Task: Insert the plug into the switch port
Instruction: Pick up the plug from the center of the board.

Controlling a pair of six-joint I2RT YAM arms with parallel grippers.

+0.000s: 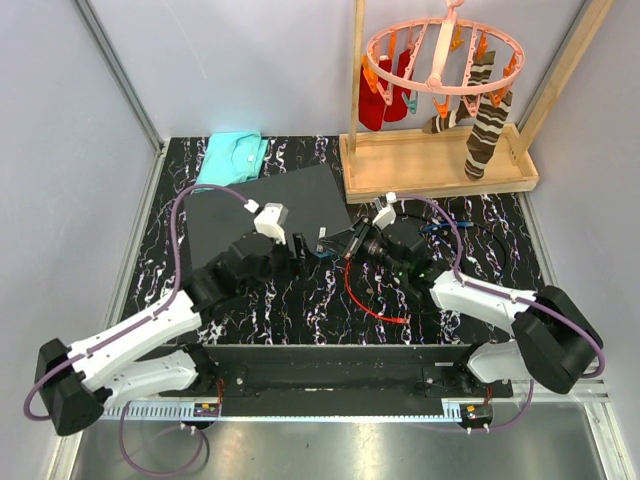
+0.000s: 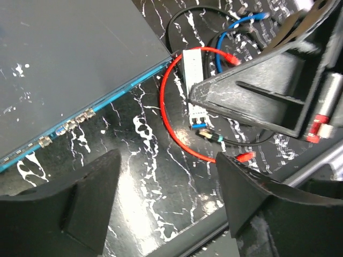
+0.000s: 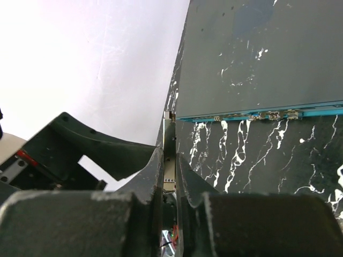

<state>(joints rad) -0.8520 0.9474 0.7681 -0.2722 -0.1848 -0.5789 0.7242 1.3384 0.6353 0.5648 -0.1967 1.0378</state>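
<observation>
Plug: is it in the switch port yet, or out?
Out. The right gripper holds the plug near the switch corner, to one side of the socket row.

Switch (image 1: 300,200): dark grey top, teal-blue edge. Plug (image 3: 169,155): silvery. Table (image 1: 290,300): black, white marble veining. Red cable (image 2: 162,101); blue cable (image 2: 238,23). Cloth (image 1: 232,157): teal. Hanger (image 1: 438,65): pink, orange pegs. Striped sock (image 1: 487,135): brown and cream.

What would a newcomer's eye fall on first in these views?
The pink sock hanger at the back right, odd beside the electronics. Mid-table, the right gripper pinches a thin silver plug facing the teal port edge of the switch, with a red cable looped beside it.
</observation>
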